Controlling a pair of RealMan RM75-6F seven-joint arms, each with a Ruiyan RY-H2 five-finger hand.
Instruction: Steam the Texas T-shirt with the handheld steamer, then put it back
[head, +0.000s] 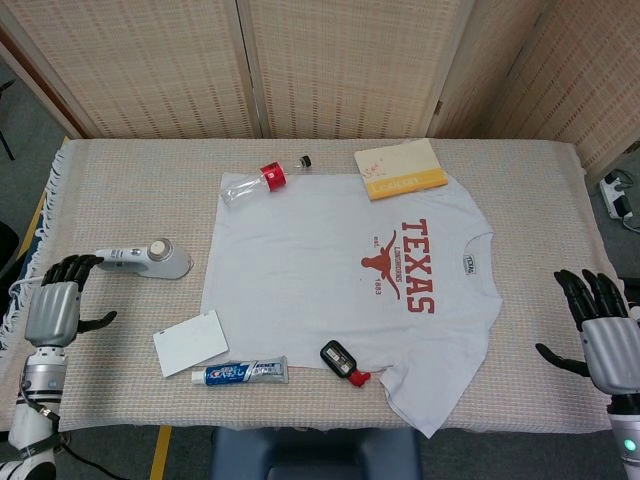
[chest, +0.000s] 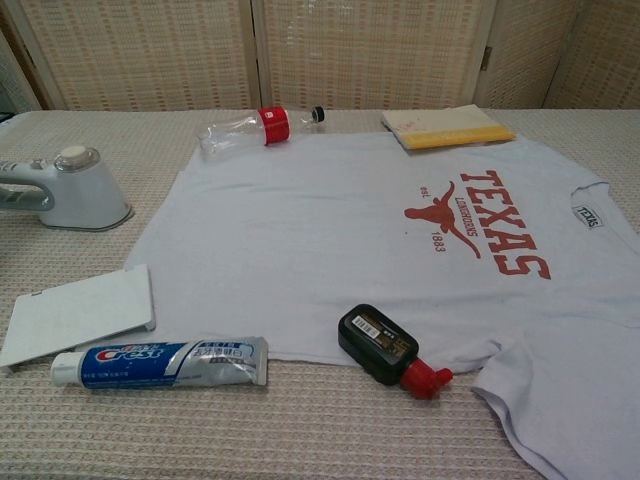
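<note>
The pale grey Texas T-shirt (head: 350, 290) (chest: 330, 235) lies flat on the table with its red longhorn print at the right. The white handheld steamer (head: 143, 260) (chest: 68, 192) lies on the cloth left of the shirt, its cord trailing off the left edge. My left hand (head: 60, 305) hovers open at the table's left edge, its fingertips just short of the steamer's handle end. My right hand (head: 605, 335) is open with spread fingers over the table's right side, apart from the shirt. Neither hand shows in the chest view.
A clear bottle with a red label (head: 255, 184) and a yellow book (head: 400, 168) lie along the shirt's far edge. A white card (head: 188, 342), a toothpaste tube (head: 240, 372) and a black bottle with a red cap (head: 343, 361) lie near the front edge.
</note>
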